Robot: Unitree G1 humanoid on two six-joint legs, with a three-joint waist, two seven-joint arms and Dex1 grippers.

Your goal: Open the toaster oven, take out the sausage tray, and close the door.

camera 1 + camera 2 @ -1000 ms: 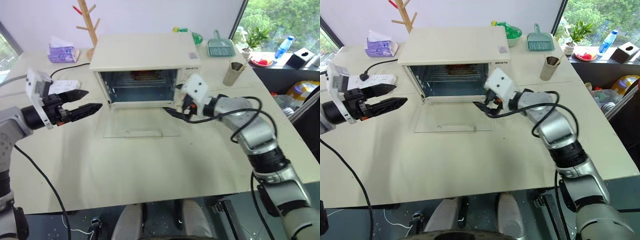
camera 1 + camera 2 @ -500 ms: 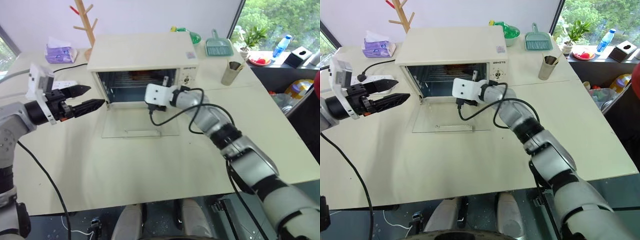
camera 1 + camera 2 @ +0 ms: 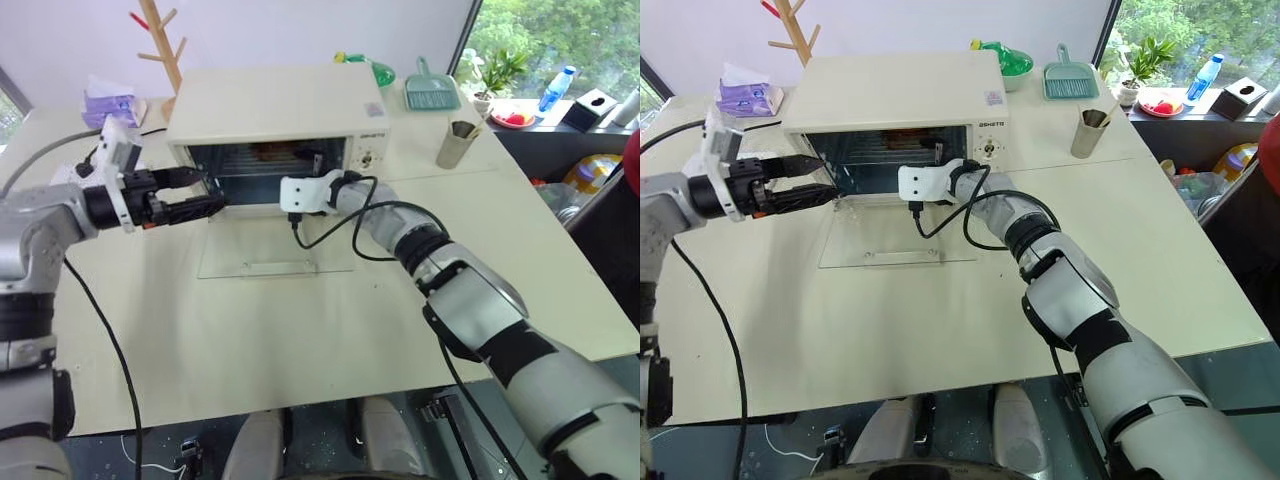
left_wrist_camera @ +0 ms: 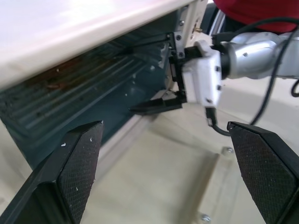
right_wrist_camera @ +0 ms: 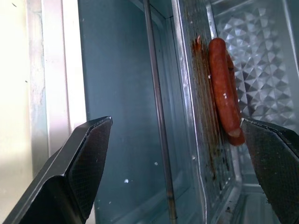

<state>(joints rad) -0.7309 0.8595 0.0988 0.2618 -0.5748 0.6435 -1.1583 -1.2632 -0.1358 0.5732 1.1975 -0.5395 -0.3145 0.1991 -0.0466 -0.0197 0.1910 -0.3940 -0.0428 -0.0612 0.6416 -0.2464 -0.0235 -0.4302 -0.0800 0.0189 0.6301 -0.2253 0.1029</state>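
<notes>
Both pincers at the open toaster oven point(image 3: 285, 120)

The door point(image 3: 277, 245) lies flat on the worktop point(image 3: 300, 340); left pincer point(image 3: 205, 192) and right pincer point(image 4: 156, 106) gape wide, empty, near the sausage tray point(image 5: 219, 140) (seemingly still inside).

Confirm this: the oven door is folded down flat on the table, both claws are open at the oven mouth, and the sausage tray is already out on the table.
Wrong on the tray. The sausage tray is inside the toaster oven, as the right wrist view shows. The door does lie flat, and the left claw and right claw are open at the mouth.

Toaster oven point(image 3: 275, 125) with door point(image 3: 275, 257) flat open — left claw point(image 3: 205, 193) and right claw point(image 3: 315, 160) at its mouth, both spread.
</notes>
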